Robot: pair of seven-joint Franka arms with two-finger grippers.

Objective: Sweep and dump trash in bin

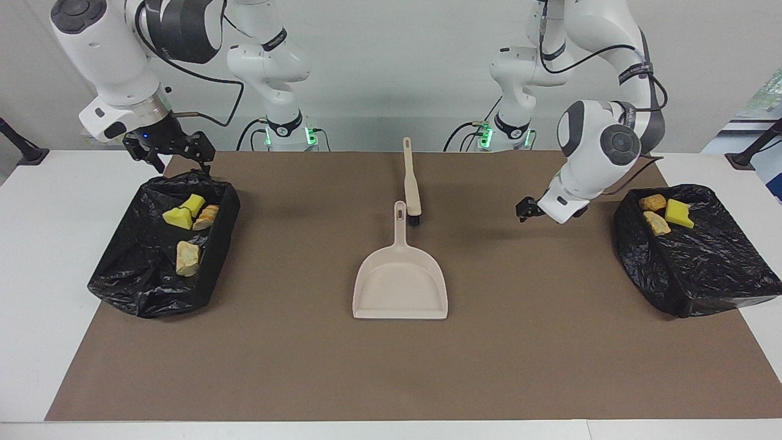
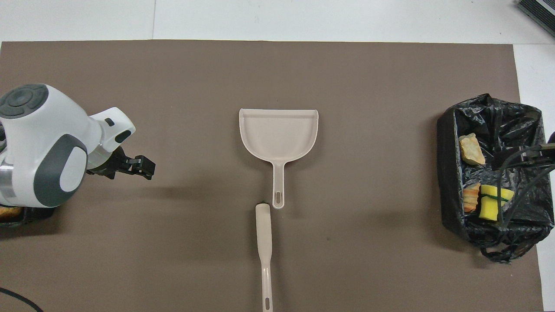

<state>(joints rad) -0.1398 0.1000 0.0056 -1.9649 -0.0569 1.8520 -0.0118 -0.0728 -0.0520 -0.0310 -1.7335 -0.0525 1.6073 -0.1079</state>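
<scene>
Trash sits in two black-lined bins, one at each end of the bench (image 1: 36, 256). In the bin (image 1: 160, 244) at the right arm's end lie a yellow-green sponge bit (image 1: 194, 203), a yellow foam wedge (image 1: 178, 218), a bread-like chunk (image 1: 206, 217) and a pale stone-like lump (image 1: 187, 257). The bin (image 1: 690, 250) at the left arm's end holds an orange bread chunk (image 1: 652, 201), a beige lump (image 1: 656, 223) and a sponge bit (image 1: 678, 213).

On the brown mat (image 1: 550, 342) in the middle, the beige dustpan (image 1: 401, 282) lies flat, its handle toward the robots. The brush (image 1: 411, 183) lies just beside that handle's tip, nearer to the robots.

Right claw (image 1: 177, 156) hangs over its bin's nearer rim, fingers spread and empty. Left claw (image 1: 526, 208) hovers over bare mat between dustpan and bin; its fingers are spread and empty too.
</scene>
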